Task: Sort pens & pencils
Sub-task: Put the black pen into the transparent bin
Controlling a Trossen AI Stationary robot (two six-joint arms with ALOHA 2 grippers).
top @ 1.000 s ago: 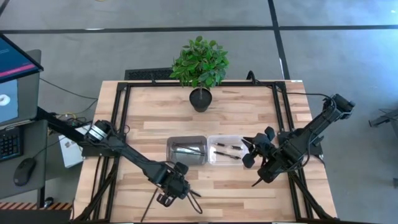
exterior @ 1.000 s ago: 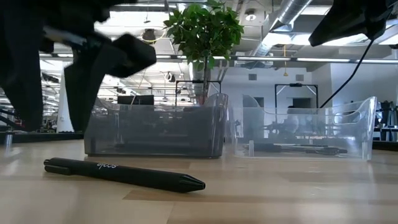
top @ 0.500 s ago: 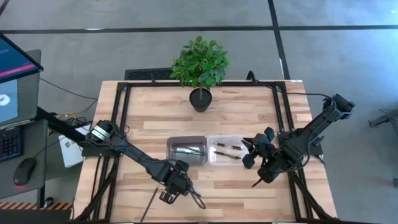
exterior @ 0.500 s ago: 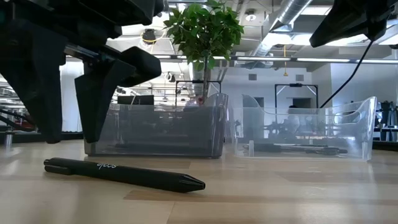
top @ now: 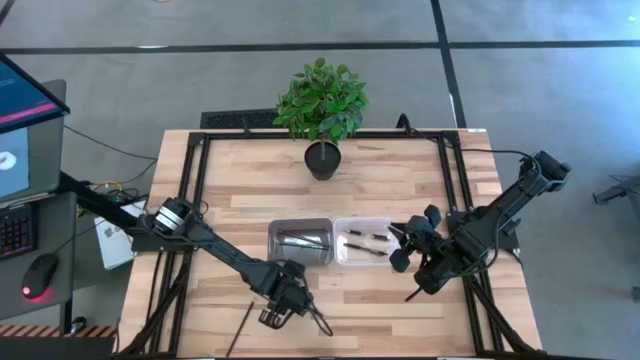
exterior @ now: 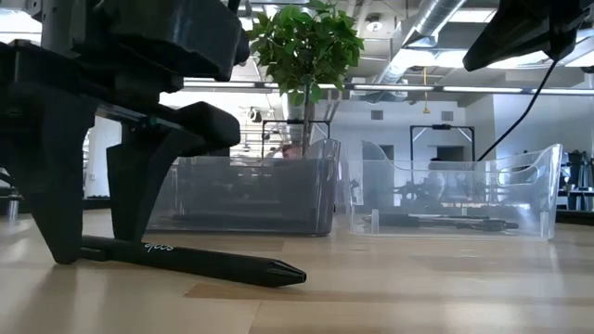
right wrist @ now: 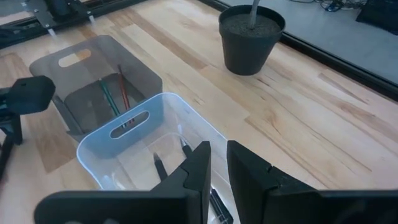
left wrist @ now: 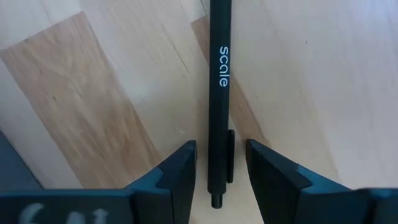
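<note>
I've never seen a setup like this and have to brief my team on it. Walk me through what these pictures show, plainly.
Two dark robot arms work at a wooden table. One camera looks straight down, one sits at tabletop height, and one rides on each wrist. The left gripper has its fingers open and lowered to either side of a black pen lying on the wood; it isn't gripping it yet. The low camera shows that pen close up. The right gripper waits above a clear bin, holding nothing, fingers close together. That bin holds a couple of black pens. Beside it, a grey bin holds thin pencils. A potted plant stands at the back.
</note>
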